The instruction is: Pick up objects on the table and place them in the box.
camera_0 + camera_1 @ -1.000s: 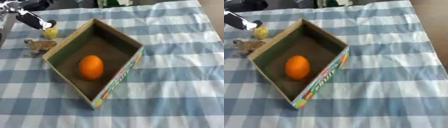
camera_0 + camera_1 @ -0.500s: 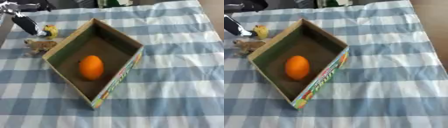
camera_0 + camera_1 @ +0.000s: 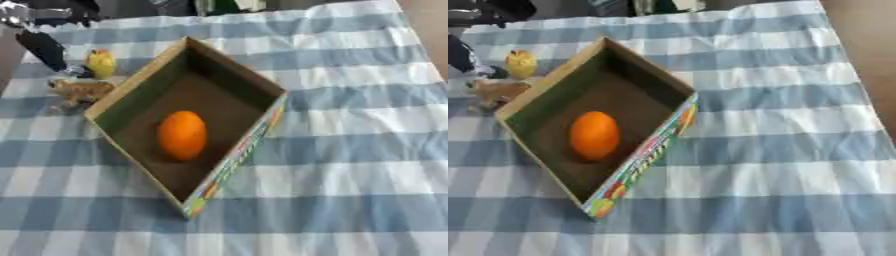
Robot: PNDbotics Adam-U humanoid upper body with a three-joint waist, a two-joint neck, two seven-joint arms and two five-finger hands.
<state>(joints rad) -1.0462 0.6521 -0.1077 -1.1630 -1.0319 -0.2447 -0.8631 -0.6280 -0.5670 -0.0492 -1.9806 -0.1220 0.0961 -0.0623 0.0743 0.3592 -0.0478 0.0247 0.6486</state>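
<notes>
orange fruit (image 3: 182, 135) lies in the cardboard box (image 3: 229, 86); the left hand (image 3: 44, 48) hangs beside a yellow apple (image 3: 101, 62), its fingers too blurred to tell open or closed.

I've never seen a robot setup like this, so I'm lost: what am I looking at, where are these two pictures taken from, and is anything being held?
Both pictures come from one stereo camera in a humanoid robot's head, looking down at a table with a blue-and-white checked cloth. In the middle stands an open cardboard box with an orange already inside. Left of the box lie a small yellow apple and a small brown animal figure. The dark shape at the upper left is the robot's left hand, reaching down beside the yellow apple; it is too blurred to tell whether it grips anything. The right hand is not visible.
</notes>
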